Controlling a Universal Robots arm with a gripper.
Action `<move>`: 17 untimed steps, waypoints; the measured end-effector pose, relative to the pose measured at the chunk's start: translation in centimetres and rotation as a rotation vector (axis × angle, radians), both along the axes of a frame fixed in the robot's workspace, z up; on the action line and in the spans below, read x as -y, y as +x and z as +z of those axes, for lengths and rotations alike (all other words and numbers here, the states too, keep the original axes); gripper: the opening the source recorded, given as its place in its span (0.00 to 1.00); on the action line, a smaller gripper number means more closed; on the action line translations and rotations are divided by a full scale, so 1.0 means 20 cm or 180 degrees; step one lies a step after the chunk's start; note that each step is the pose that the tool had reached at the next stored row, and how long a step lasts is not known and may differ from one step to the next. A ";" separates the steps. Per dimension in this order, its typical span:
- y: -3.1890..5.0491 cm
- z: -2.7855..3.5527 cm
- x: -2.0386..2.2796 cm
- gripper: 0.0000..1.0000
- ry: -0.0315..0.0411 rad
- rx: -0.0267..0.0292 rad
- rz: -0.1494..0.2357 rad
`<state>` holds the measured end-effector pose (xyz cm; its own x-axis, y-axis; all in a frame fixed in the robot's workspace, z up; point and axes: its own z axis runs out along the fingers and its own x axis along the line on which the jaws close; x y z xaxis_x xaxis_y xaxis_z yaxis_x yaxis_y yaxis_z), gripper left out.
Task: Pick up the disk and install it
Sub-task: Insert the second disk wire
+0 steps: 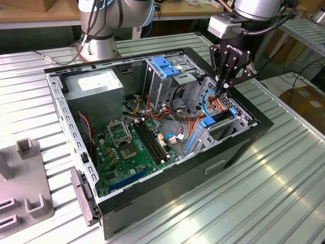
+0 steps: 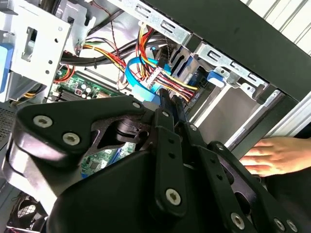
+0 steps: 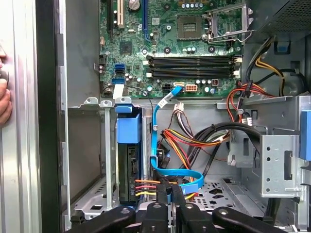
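Note:
The disk (image 1: 219, 118) lies in the drive bay at the open computer case's corner on the exterior view's right, its dark slab between bright blue carrier ends. The first wrist view shows the disk (image 3: 129, 167) seated on edge in the bay, under its blue frame. My gripper (image 1: 222, 94) hangs just above the bay's inner end, beside the disk, down among the cables. In both wrist views the gripper (image 2: 170, 99) (image 3: 170, 191) has its two black fingers nearly closed. They sit by a thin blue cable (image 3: 154, 141) and a bundle of coloured wires (image 3: 194, 141).
A person's hand (image 2: 272, 155) rests on the table's edge, away from the case. Inside the case are the green motherboard (image 1: 127, 147), a tall metal cage with a light blue clip (image 1: 165, 66) and a power supply (image 1: 96, 86). A grey fixture (image 1: 20, 178) stands on the slatted table.

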<state>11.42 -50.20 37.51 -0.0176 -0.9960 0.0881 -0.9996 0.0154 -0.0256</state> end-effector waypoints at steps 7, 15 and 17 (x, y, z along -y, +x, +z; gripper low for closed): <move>-0.001 -0.012 0.051 0.16 0.0018 0.0000 0.0000; -0.026 -0.031 0.099 0.16 0.0068 0.0057 0.0011; -0.036 -0.036 0.103 0.16 0.0079 0.0093 0.0020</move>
